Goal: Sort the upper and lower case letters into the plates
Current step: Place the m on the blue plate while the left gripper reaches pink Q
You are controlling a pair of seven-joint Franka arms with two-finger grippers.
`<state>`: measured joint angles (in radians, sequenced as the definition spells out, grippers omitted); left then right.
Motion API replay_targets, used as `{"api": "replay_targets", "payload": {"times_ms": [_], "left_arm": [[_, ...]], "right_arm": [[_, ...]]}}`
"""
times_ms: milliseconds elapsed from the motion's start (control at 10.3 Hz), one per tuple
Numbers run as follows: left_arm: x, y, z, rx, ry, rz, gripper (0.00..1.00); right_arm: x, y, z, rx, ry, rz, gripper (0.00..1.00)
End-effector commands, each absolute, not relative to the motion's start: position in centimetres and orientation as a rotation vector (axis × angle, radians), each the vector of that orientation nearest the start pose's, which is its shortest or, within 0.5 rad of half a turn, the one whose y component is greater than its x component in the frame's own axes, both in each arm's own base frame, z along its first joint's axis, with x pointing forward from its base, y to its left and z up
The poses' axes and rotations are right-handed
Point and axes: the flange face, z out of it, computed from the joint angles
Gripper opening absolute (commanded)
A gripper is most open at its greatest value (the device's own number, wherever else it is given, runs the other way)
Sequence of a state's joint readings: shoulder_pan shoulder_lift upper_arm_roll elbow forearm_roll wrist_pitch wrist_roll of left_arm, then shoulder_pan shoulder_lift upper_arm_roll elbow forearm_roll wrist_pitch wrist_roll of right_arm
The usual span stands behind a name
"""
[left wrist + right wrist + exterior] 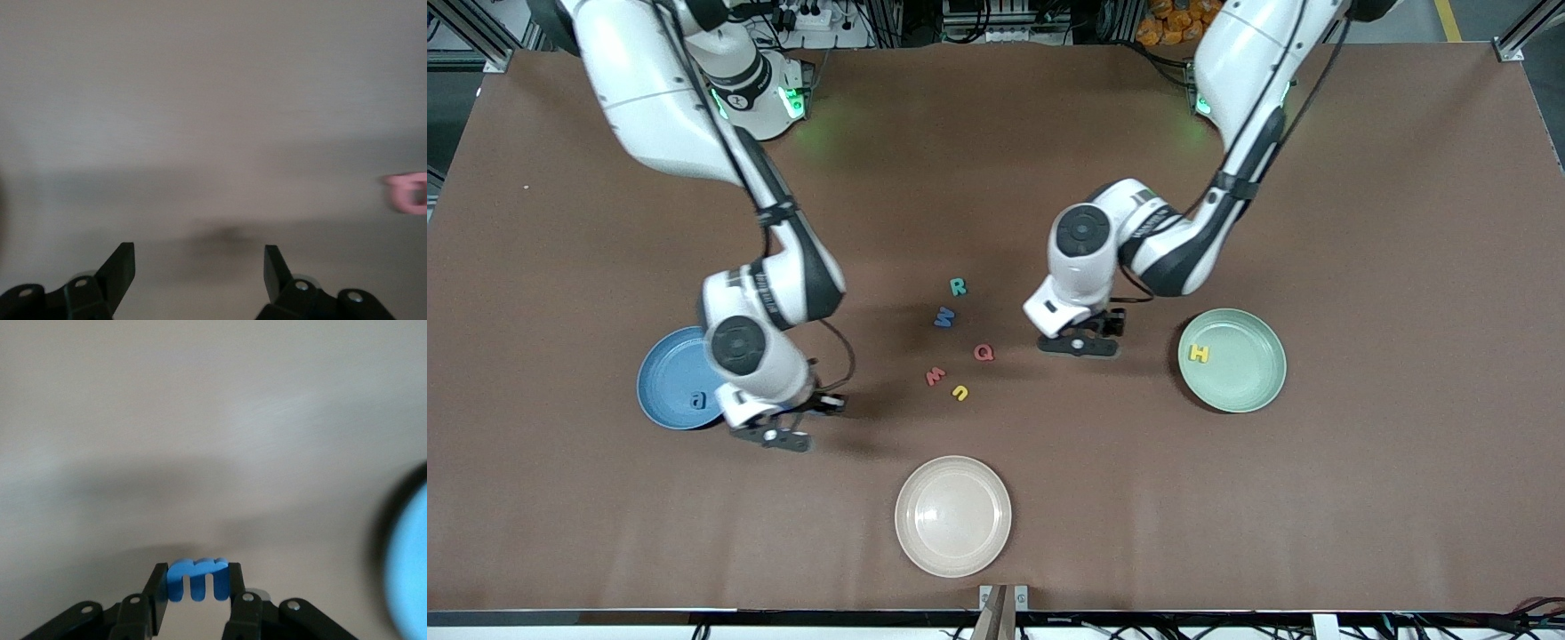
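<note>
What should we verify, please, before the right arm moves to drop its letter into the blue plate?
1. Right gripper shut on the blue m: ok.
2. Blue plate beside the right gripper, with bare room around its blue letter: ok.
3. Held letter is lower case: ok by its shape in the right wrist view.
4. Left gripper open and empty, over bare table by the green plate: ok.
5. Yellow H lies in the green plate: ok.
6. Height of the right gripper above the blue plate's rim: cannot tell.

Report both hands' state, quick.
Left hand: open, empty, over bare table beside the red Q.
Right hand: shut on a blue lowercase m, beside the blue plate.
</note>
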<state>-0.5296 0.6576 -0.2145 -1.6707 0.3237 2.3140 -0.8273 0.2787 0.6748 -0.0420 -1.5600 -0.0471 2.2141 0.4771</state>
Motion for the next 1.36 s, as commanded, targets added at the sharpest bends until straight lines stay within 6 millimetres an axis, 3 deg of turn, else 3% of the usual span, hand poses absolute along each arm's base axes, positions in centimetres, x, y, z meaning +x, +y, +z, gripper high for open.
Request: {"api": "replay_targets", "payload": {"times_ms": [0,194,291,388,485,679,776,970,1261], "left_arm": [[51.9,-50.4,20.6,-3.108,0.072,-0.169,0.86],[51.0,-53.5,20.3,-3.154,0.144,-0.274,0.88],[50.8,-54.4,20.5,-3.181,0.168,-0.333,0.85],[50.9,-54.5,20.5,-3.189,0.174,-0.369,0.81],[51.0,-54.8,20.3,-3.209,0.178,-0.393,0.75],[52.3,-55.3,18.9,-3.234,0.156,-0.463,0.75],[51.9,-55.7,18.2,-3.21,0.186,-0.483,0.75],[51.7,-55.9,15.1,-3.199,0.207,-0.504,0.74],[51.4,-56.1,15.1,-3.21,0.148,-0.501,0.69]], "right_arm": [[68.5,8.9,26.6,-3.206,0.239,0.069,0.0],[68.6,1.8,26.4,-3.273,0.177,0.127,0.0],[68.3,-0.7,26.0,-3.271,0.14,0.165,0.11],[67.9,-2.0,25.5,-3.268,0.135,0.2,0.59],[67.7,-2.3,25.3,-3.264,0.144,0.21,1.0],[67.6,-1.8,25.1,-3.264,0.131,0.217,1.0],[67.7,-1.6,25.2,-3.265,0.126,0.212,1.0],[67.7,-0.8,25.2,-3.265,0.127,0.212,1.0],[67.7,0.2,25.2,-3.263,0.116,0.208,1.0]]}}
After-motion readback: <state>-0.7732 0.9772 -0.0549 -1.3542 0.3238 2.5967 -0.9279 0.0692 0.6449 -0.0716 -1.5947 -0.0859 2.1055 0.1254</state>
